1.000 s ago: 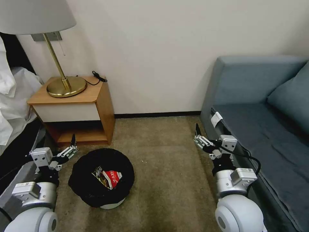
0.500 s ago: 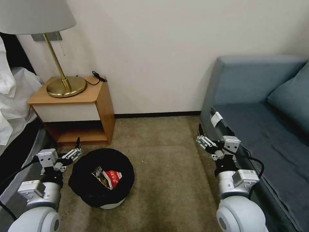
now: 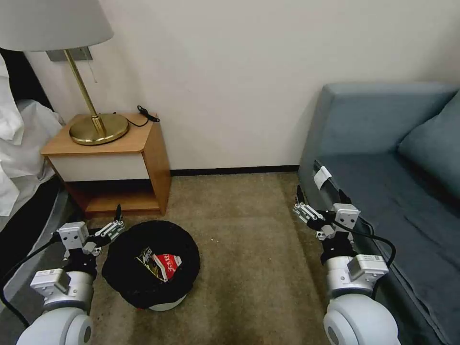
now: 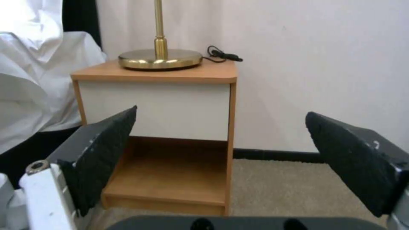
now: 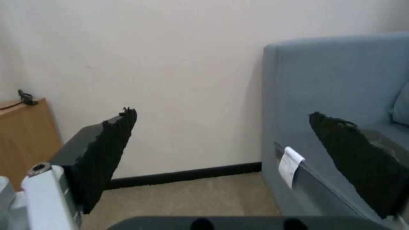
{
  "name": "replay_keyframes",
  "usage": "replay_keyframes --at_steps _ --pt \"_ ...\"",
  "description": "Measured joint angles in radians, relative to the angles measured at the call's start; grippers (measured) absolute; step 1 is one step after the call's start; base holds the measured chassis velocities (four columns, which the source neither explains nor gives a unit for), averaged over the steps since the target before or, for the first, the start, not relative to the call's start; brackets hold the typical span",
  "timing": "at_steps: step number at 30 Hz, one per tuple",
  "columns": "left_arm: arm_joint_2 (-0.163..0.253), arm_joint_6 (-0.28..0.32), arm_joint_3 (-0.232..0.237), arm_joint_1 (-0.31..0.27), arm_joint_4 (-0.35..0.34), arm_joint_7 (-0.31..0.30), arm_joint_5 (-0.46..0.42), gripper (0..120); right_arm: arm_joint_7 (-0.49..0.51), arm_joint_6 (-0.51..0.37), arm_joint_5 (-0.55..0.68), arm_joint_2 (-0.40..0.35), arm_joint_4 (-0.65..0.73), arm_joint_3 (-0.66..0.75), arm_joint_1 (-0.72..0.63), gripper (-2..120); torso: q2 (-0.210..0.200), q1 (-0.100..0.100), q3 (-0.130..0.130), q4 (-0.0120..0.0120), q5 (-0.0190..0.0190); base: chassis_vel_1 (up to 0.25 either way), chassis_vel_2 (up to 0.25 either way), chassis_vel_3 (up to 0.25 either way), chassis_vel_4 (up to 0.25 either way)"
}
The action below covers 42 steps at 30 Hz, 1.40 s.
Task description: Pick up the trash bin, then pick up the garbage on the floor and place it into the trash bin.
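The small round white trash bin with its black bag liner (image 3: 151, 262) stood on the carpet beside the wooden nightstand (image 3: 112, 163), a red-and-white paper packet (image 3: 167, 264) and gold-brown wrapper (image 3: 149, 259) inside. Left gripper (image 3: 113, 225) and right gripper (image 3: 300, 203) hovered with jaws spread, empty. The task looked barely begun.

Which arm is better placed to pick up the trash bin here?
Probably the left. The left gripper is open beside the trash bin, just off its rim. The right gripper is open too, but far across the carpet by the sofa.
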Motion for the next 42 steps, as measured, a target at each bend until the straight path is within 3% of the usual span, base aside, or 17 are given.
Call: replay_keyframes --at_steps 42 --pt "-0.018 0.015 0.034 -0.021 0.008 -0.001 0.019 100 -0.009 0.006 -0.033 0.020 0.000 -0.003 -0.030 100 0.000 0.000 0.000 0.0000 0.0000 0.000 0.000 0.000 0.000"
